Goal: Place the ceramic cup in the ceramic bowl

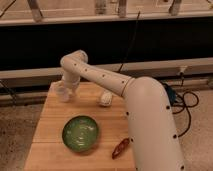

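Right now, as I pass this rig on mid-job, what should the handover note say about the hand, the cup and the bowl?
Hand: down at the far left corner of the table, right at the ceramic cup. It does not hold the cup yet.
Ceramic cup: at that corner, against the hand, not in the bowl.
Ceramic bowl: nearer the camera, empty, apart from the cup.
Done: hand is at the cup.
Left: grasp the cup, lift, carry to the bowl, set the cup inside.
Note: a white lumpy object and a reddish-brown object lie to the right of that path.
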{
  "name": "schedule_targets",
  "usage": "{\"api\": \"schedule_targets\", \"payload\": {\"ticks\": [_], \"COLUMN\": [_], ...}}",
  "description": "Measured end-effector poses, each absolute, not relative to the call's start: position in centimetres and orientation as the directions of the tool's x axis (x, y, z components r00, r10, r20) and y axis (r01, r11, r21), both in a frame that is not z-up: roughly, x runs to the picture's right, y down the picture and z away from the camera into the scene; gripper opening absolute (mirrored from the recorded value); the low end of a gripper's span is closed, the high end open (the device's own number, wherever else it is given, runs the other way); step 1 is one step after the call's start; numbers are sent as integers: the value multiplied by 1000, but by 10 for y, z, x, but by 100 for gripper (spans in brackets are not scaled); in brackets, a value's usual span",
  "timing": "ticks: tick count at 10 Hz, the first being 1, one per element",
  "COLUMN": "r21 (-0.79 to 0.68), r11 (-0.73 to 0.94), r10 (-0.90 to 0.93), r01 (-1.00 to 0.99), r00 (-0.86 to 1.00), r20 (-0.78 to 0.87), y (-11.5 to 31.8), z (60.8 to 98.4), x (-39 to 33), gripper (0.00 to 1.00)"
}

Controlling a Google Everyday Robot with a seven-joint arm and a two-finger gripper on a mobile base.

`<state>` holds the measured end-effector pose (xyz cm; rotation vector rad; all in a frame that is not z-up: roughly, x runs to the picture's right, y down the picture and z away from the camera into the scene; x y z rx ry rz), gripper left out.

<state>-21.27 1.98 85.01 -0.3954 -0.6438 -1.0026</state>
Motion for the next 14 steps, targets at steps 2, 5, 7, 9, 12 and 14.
{"api": "schedule_targets", "payload": {"ticks": [2,5,7,9,12,14], "r21": [-43,-108,-123,-125,-104,-67], "r11": [456,412,401,382,358,359], "r10": [-652,-654,-661,-672,-680,-674], "r01": [889,905,908,916,928,931], "r00": [366,377,379,368,335,308], "r20": [664,655,648,643,652,672], "y": [25,32,32,34,39,42], "z": [864,889,895,897,896,893], "x": [-220,-213,-212,-213,-219,-226], "gripper": [80,80,80,66,34,16]}}
